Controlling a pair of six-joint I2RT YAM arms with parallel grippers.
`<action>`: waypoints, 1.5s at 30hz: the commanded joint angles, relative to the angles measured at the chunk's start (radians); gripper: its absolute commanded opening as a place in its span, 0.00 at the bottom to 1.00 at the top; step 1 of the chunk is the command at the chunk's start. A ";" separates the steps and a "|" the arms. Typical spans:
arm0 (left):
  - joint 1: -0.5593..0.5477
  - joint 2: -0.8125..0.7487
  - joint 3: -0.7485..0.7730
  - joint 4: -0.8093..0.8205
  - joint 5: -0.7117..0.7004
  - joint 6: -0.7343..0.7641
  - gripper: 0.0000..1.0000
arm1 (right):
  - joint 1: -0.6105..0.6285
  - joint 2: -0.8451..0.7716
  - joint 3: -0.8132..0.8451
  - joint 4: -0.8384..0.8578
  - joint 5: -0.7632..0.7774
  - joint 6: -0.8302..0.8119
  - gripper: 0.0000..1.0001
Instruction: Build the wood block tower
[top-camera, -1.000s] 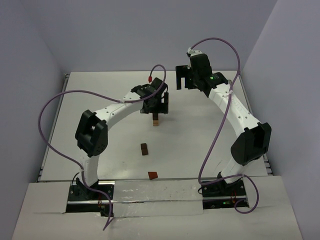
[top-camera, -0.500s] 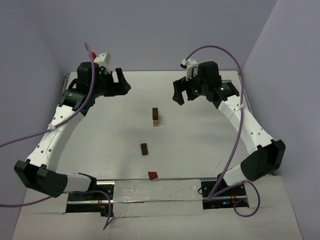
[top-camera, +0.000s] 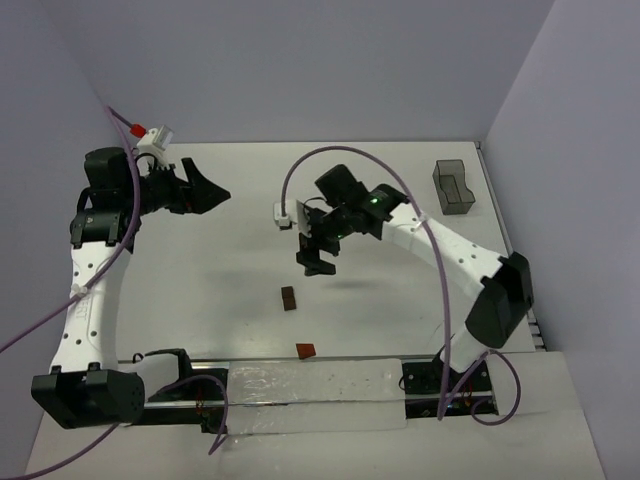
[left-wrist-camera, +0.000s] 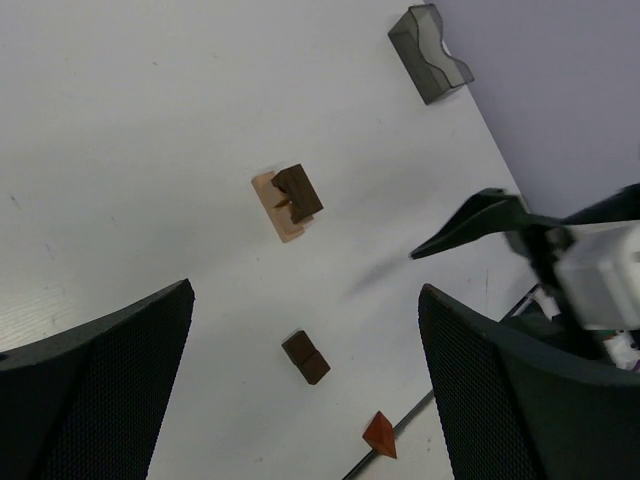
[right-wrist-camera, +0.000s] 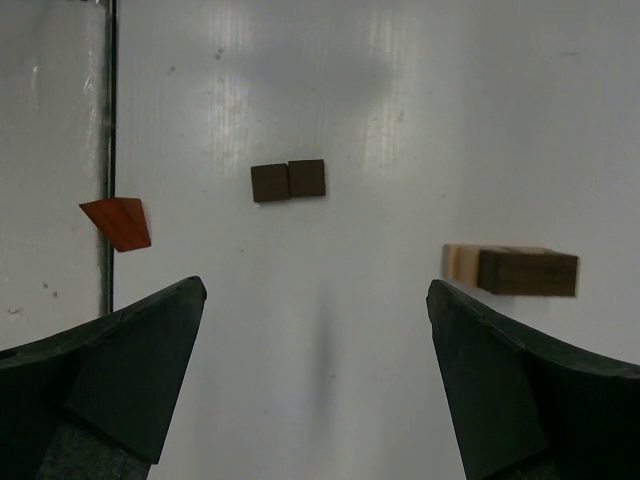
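Observation:
The wood block tower (left-wrist-camera: 287, 200) stands mid-table as a dark brown block on a light tan one; it also shows in the right wrist view, tower (right-wrist-camera: 512, 270), off to the right of the fingers. From above, my right gripper (top-camera: 315, 255) hides it. A dark brown double block (top-camera: 289, 298) and a reddish wedge (top-camera: 305, 349) lie loose nearer the arm bases. My right gripper (right-wrist-camera: 316, 288) hangs open over bare table with nothing between its fingers. My left gripper (top-camera: 205, 190) is far back on the left, raised and open, holding nothing.
A grey translucent bin (top-camera: 454, 187) sits at the back right corner, also visible as the bin (left-wrist-camera: 430, 52). The table's near edge has a metal rail (top-camera: 330, 365) by the wedge. Purple cables loop off both arms.
My left arm has let go at the tower and swung up and away to the back left. My right arm has come from the back right down to the middle, over the tower.

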 joint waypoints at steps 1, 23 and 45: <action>0.037 -0.037 -0.028 0.053 0.100 0.010 0.99 | 0.034 0.088 -0.034 0.103 -0.021 -0.037 1.00; 0.149 0.038 -0.049 0.101 0.236 -0.055 0.99 | 0.149 0.327 -0.160 0.354 0.112 -0.087 1.00; 0.167 0.053 -0.065 0.114 0.256 -0.061 0.99 | 0.191 0.388 -0.143 0.302 0.144 -0.121 1.00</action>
